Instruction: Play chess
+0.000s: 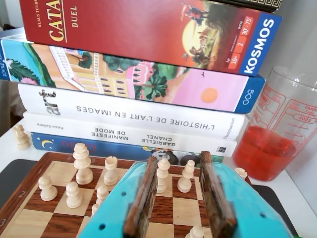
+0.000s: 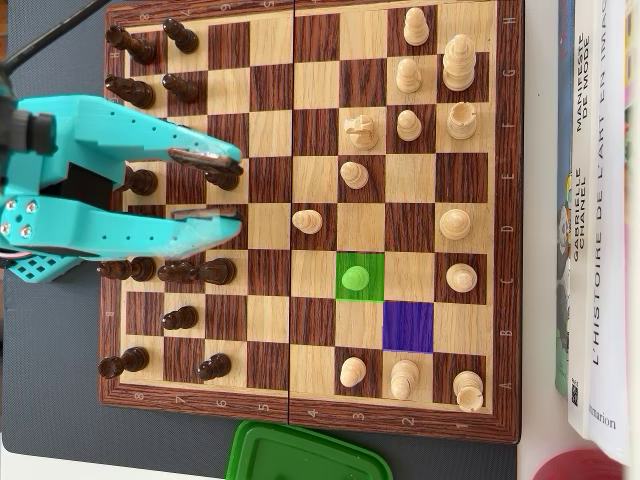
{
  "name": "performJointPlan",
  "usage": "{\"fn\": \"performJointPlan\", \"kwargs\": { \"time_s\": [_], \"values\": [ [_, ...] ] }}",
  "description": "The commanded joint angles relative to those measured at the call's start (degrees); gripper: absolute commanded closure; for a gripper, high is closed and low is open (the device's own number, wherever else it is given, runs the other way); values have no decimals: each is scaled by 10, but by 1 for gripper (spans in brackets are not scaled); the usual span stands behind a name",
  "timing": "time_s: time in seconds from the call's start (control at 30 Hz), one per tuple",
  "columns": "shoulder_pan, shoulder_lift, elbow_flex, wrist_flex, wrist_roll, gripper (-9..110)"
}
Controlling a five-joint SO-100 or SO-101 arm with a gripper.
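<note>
In the overhead view the turquoise gripper point(image 2: 232, 188) was held with its jaws released and empty over the dark pieces point(image 2: 197, 270), apparently poised to choose one, while the light pieces point(image 2: 354, 174) were spread across the chessboard point(image 2: 310, 418), where a green square point(image 2: 359, 277) and a purple square point(image 2: 408, 326) seemingly marked a move.

"KOSMOS" on red game box point(image 1: 148, 29), "L'HISTOIRE DE L'ART EN IMAGES" on white book point(image 1: 133, 114)
</note>
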Motion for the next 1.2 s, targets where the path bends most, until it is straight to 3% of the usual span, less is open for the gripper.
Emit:
{"fn": "performJointPlan", "kwargs": {
  "time_s": [0.0, 0.77, 1.17],
  "values": [
    [-4, 10, 11, -27, 3, 88],
    [-4, 11, 11, -606, 3, 88],
    [-4, 11, 11, -842, 3, 88]
  ]
}}
